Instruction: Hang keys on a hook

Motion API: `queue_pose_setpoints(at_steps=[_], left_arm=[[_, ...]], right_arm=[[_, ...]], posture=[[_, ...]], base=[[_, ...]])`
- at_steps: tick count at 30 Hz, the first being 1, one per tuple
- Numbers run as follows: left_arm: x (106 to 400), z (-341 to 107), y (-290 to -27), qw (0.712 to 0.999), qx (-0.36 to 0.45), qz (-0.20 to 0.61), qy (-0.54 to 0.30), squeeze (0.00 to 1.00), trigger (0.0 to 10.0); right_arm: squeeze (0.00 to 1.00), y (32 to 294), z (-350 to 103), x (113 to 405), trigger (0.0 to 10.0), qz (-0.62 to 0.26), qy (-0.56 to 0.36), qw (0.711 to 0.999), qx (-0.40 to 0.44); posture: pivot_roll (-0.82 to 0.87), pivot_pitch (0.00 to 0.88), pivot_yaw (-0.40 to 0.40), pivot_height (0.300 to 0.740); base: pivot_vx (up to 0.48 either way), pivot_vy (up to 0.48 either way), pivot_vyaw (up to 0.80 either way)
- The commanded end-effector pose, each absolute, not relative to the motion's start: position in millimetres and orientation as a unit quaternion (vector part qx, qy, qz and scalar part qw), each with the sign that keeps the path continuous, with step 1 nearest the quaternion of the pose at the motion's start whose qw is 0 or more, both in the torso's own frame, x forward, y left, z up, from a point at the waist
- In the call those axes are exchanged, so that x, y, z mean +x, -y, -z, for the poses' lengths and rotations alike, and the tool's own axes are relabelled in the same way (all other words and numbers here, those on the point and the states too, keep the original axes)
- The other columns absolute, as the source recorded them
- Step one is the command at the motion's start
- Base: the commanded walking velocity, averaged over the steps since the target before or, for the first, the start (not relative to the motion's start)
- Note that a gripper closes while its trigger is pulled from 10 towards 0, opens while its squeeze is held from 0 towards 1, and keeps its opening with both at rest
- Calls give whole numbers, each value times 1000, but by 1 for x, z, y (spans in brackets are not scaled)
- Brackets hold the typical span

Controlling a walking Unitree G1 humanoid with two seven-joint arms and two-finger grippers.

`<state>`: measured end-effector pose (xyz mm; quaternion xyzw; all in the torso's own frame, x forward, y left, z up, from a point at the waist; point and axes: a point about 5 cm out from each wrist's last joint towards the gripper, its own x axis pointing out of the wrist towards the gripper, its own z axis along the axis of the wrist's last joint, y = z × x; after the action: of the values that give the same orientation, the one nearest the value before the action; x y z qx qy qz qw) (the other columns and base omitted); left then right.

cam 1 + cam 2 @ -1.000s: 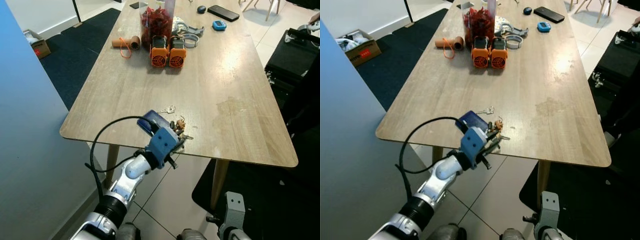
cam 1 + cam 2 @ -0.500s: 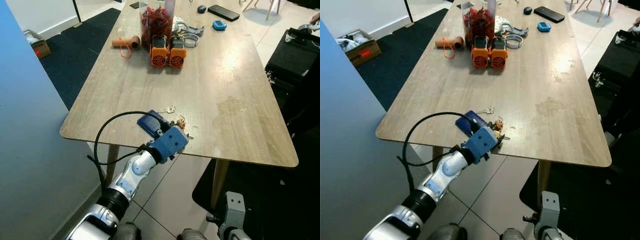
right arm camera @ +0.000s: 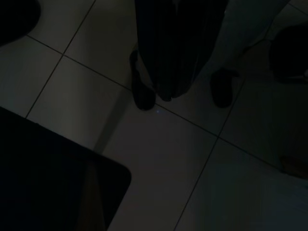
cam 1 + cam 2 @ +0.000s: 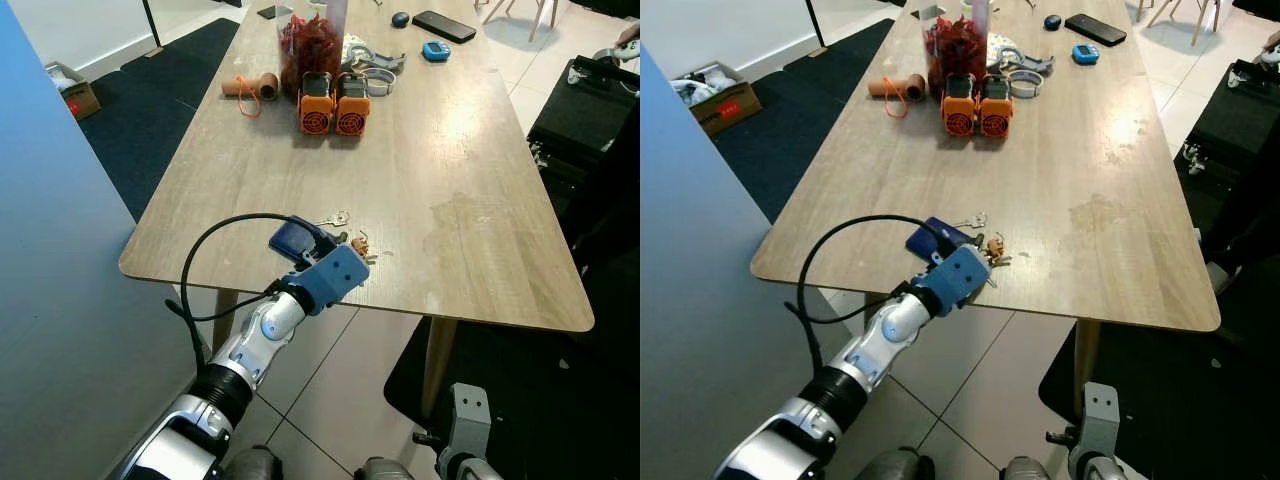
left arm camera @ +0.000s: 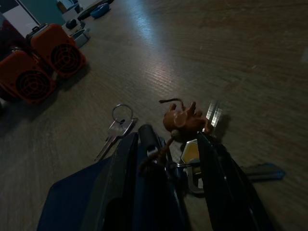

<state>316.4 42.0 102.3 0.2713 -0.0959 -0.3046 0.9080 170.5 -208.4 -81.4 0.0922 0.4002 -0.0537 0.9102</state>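
Observation:
A bunch of keys with a small brown charm lies near the wooden table's front edge. A single silver key on a ring rests just beyond it, and a dark blue fob lies beside them. My left gripper is down at the table top, open, with one black finger on each side of the bunch; in the left eye view the left gripper sits just in front of the charm. My right gripper hangs idle over the tiled floor, shut.
Two orange devices, a container of red stuff, a cardboard tube and a phone stand at the table's far end. A blue-grey wall rises close on the left. A black case sits at the right.
My left gripper has moved forward from off the table's edge onto the key bunch, and its fingers now stand on either side of it. The camera has shifted slightly.

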Motion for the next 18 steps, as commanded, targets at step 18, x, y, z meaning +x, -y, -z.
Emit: queue_pose_setpoints(at_steps=[18], left_arm=[[306,-75,-57,935,182,304,-3,0,7176]], right_arm=[[0,210,83,167,10000,54,-409,907,89]], posture=[[37,114,-2,740]], base=[[0,0,0]])
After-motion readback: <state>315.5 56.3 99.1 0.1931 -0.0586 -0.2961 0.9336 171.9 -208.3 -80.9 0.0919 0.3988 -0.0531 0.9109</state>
